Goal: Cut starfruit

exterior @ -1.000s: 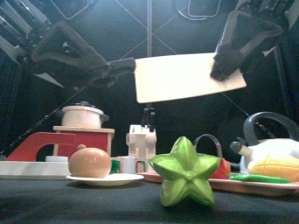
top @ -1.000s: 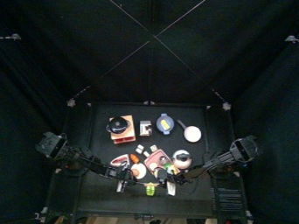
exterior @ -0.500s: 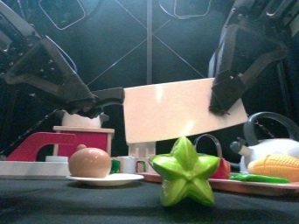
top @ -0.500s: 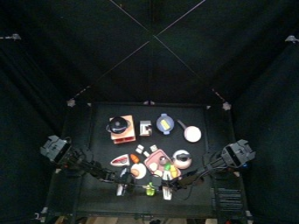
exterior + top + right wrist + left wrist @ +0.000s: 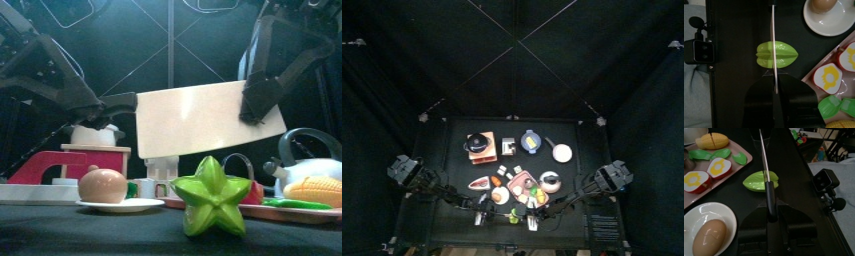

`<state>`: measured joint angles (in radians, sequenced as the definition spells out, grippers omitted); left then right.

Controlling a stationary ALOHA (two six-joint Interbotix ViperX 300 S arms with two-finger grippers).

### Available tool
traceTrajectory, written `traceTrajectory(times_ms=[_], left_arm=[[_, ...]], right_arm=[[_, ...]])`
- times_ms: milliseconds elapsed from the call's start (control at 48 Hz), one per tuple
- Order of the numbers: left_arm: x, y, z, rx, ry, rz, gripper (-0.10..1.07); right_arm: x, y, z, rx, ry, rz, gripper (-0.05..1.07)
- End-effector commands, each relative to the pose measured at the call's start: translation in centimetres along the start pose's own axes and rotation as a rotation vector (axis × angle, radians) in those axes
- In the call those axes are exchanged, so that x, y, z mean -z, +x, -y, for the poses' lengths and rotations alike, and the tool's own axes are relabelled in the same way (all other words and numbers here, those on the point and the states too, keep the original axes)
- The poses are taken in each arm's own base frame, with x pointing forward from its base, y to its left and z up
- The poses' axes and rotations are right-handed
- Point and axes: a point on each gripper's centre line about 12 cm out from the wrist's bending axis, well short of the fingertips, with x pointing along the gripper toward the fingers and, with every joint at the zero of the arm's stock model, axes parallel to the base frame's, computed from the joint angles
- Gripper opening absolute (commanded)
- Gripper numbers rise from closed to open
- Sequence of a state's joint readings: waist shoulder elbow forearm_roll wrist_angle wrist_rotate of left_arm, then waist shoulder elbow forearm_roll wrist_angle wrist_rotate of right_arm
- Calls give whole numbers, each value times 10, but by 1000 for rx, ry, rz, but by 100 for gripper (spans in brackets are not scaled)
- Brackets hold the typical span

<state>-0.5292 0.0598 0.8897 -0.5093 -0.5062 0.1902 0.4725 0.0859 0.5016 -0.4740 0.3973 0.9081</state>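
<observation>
From above, the small black table (image 5: pixel 442 150) sits in a pen of black curtains (image 5: pixel 513 60); its middle and near part are crowded with toy kitchenware; my left arm (image 5: pixel 425 182) and my right arm (image 5: pixel 599 182) both reach in to the near middle, where the things are too small to tell apart.

At table height the starfruit (image 5: pixel 214 196) stands upright on the bare black surface at the front edge, yellow-green and glossy, with pointed arms; an egg (image 5: pixel 103 185) on a white plate (image 5: pixel 123 206) lies beside it on one side, a kettle (image 5: pixel 307 158) and a corn cob (image 5: pixel 318 190) on the other; a broad pale knife (image 5: pixel 207 118) hangs flat-on above and behind the fruit, apart from it; my left gripper (image 5: pixel 118 106) meets it at one end and my right gripper (image 5: pixel 254 100) at the other, both arms sloping down from above.

From my left wrist the starfruit lies on bare table just beside a pink tray (image 5: pixel 719 178) of cut fruit halves; the blade runs edge-on over it; my jaws are clenched on the knife's dark handle; beyond the table edge a small camera (image 5: pixel 824 180) stands on a mount.

From my right wrist the fruit shows as a long ridged oval, bright green, with the blade's thin edge crossing its middle; my jaws grasp the knife, one on each side of the blade.
</observation>
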Motion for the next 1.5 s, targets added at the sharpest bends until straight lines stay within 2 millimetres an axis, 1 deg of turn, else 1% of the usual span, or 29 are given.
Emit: traceTrajectory(times_ms=[0,750,1250,1479], left_arm=[[-5,-1,7,19,6,14,36],[1,0,3,7,5,-2,36],[4,2,2,3,9,-14,36],[11,5,0,-3,13,-35,36]], right_arm=[[-4,-7,-3,-11,-3,16,35],[2,2,-4,-18,0,3,35],[9,14,-3,-5,-4,-29,35],[13,21,-4,-14,4,-36,35]])
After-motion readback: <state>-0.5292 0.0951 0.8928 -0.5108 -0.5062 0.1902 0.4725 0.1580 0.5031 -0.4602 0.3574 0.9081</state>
